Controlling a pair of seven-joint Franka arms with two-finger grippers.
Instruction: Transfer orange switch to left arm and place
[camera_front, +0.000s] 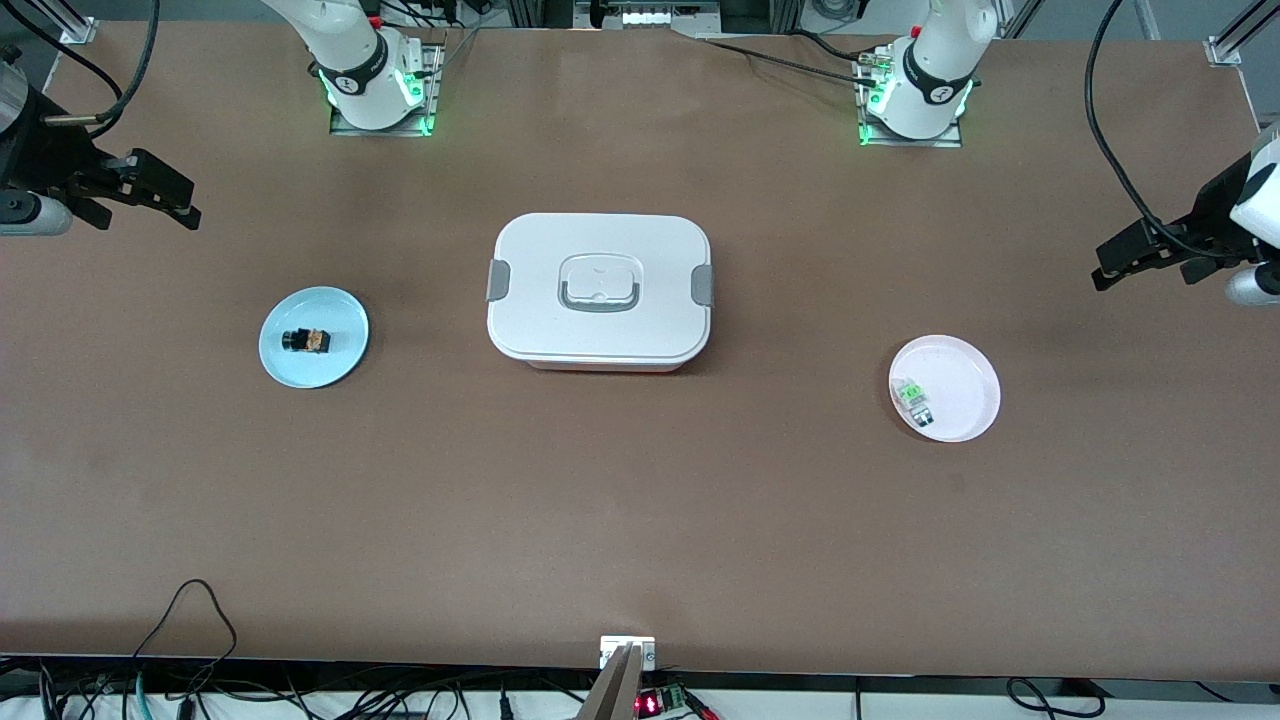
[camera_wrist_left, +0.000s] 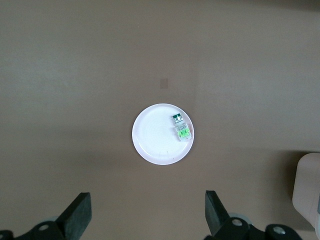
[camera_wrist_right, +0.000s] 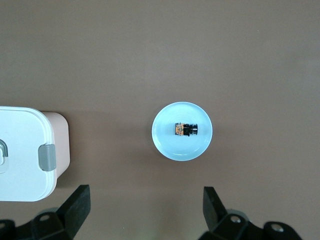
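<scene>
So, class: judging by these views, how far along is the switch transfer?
Nothing is done yet. The orange switch lies on the blue plate toward the right arm's end, with the box between it and the white plate. Nothing is in hand: left gripper and right gripper hang open at the table's ends. Pickup, handover and placing remain.

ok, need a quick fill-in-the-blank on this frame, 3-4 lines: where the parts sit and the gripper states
1. The orange switch lies on the ____ plate.
2. The green-and-clear component lies on the ____ plate.
3. Between the two plates stands the white ____, its lid on.
4. The left gripper and the right gripper are both ____ and hold nothing.

Missing words: blue; white; box; open
</scene>
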